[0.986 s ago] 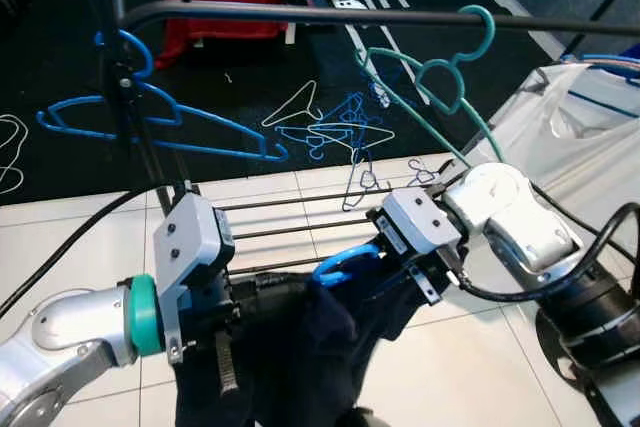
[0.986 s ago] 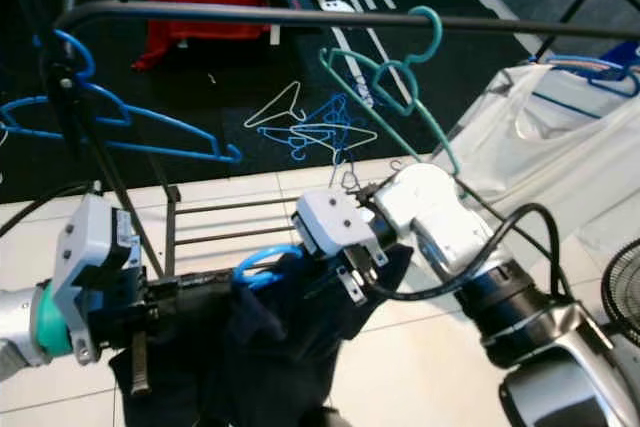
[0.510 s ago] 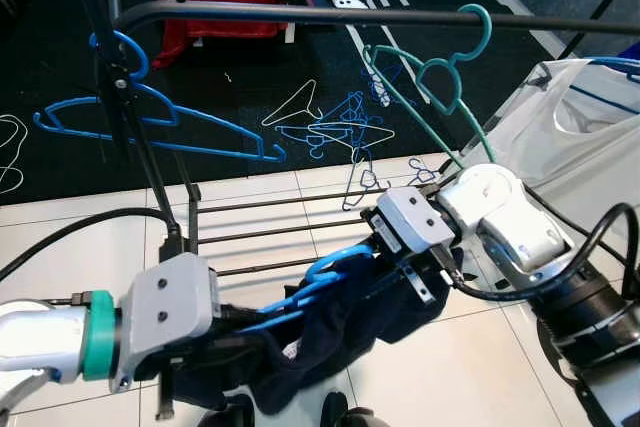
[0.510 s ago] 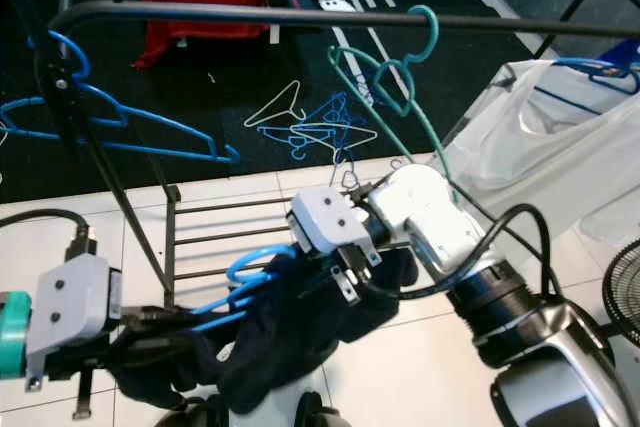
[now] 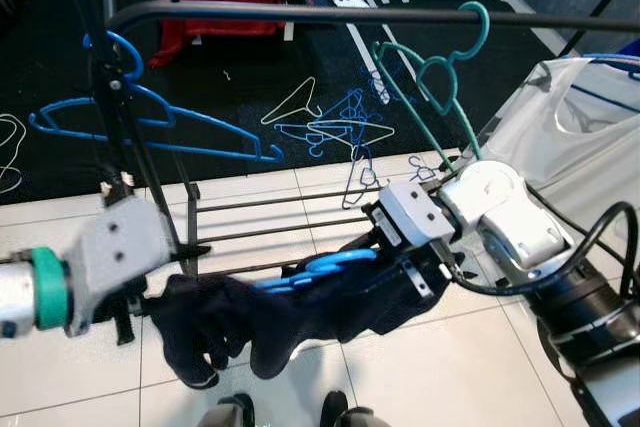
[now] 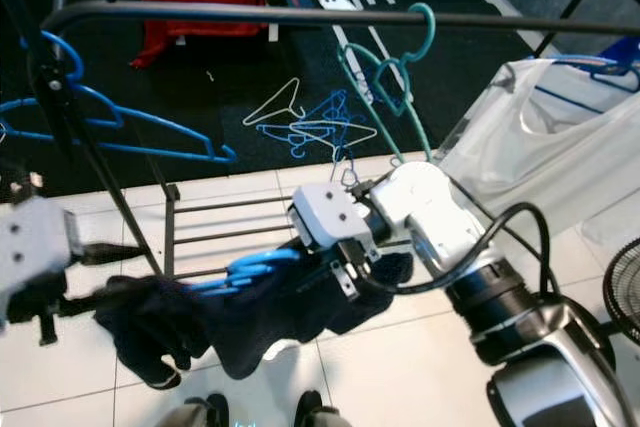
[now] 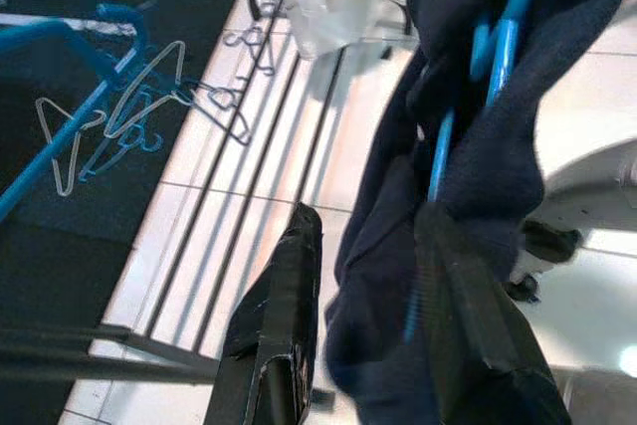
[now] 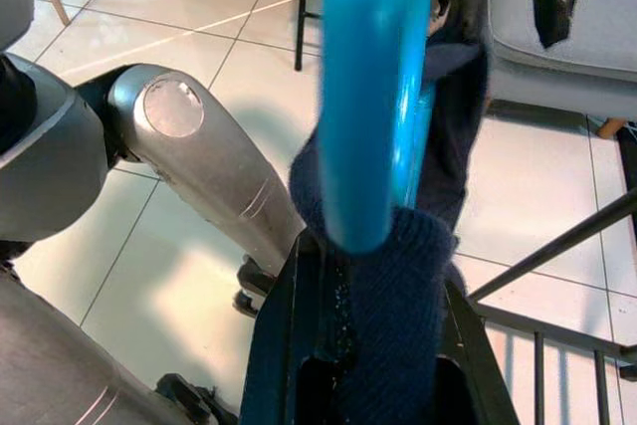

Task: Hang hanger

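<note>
A blue plastic hanger (image 5: 318, 269) carries a dark navy garment (image 5: 300, 312), stretched out low between my two grippers above the white tiles. My right gripper (image 5: 405, 272) is shut on the hanger's neck and the cloth around it; the blue hook (image 8: 373, 97) rises between its fingers. My left gripper (image 5: 160, 292) is open at the garment's far end, with its fingers (image 7: 289, 335) wide apart. The rack's dark rail (image 5: 300, 15) runs across above both grippers.
A teal hanger (image 5: 440, 77) hangs on the rail at the right and a blue one (image 5: 140, 117) by the left post. Loose hangers (image 5: 330, 127) lie on the dark floor behind. A white plastic bag (image 5: 570, 127) is at right, and the rack's low bars (image 5: 270, 222) lie beneath.
My left gripper has swung out to the left, drawing the garment from a bunched heap into a long stretch along the hanger. The right gripper has stayed about where it was.
</note>
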Robot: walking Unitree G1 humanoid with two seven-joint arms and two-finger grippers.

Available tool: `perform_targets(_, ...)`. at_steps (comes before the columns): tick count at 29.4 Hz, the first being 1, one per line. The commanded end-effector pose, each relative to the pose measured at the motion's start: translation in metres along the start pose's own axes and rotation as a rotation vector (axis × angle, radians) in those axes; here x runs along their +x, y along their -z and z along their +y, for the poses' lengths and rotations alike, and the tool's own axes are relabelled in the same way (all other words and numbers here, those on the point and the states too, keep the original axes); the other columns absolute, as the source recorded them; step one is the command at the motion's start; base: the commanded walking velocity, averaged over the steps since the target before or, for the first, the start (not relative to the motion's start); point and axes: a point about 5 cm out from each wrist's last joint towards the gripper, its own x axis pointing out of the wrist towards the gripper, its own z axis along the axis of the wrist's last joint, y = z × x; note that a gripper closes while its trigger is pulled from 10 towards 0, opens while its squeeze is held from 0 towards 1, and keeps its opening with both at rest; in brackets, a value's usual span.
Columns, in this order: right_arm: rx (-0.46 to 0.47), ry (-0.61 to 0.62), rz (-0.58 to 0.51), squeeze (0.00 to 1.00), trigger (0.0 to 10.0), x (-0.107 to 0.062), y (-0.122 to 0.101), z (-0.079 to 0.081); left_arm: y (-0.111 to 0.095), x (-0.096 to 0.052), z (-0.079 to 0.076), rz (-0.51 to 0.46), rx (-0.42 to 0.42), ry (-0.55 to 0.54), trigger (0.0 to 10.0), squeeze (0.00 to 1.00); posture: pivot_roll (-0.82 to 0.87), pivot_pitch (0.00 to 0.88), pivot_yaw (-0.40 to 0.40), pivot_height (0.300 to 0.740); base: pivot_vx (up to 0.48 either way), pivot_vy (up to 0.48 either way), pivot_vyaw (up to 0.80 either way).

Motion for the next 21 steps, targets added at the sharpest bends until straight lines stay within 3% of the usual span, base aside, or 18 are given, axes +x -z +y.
perform_targets(1,-0.038,0.003,-0.012,0.00,0.0,-0.002,-0.005,-0.001,0.001,-0.007,-0.001,0.011,-0.033,0.038,10.0,0.00,0.13,0.173,-0.005,0.740,0.000,0.000,0.00)
perform_targets(7,-0.047,0.007,-0.023,0.00,0.0,-0.001,-0.007,-0.003,0.013,-0.009,0.003,0.027,-0.136,-0.026,10.0,0.00,0.13,0.171,-0.004,0.740,0.000,0.000,0.00)
perform_targets(12,-0.050,0.007,-0.026,0.00,0.0,0.000,-0.007,-0.003,0.019,-0.003,0.004,0.029,-0.167,-0.114,10.0,0.00,0.12,0.170,-0.005,0.740,0.000,0.000,0.00)
perform_targets(16,-0.052,0.012,-0.025,0.00,0.0,-0.001,-0.007,-0.003,0.025,-0.011,0.008,0.057,-0.159,-0.118,10.0,0.00,0.13,0.167,-0.004,0.740,0.000,0.000,0.00)
perform_targets(17,-0.053,0.013,-0.023,0.00,0.0,-0.002,-0.007,-0.003,0.025,-0.018,0.007,0.069,-0.146,-0.083,10.0,1.00,0.13,0.166,-0.001,0.740,0.000,0.000,0.00)
perform_targets(21,-0.054,0.020,-0.020,0.00,0.0,-0.003,-0.006,-0.004,0.025,-0.030,0.000,0.107,-0.156,-0.003,10.0,1.00,0.14,0.165,0.002,0.740,0.000,0.000,0.00)
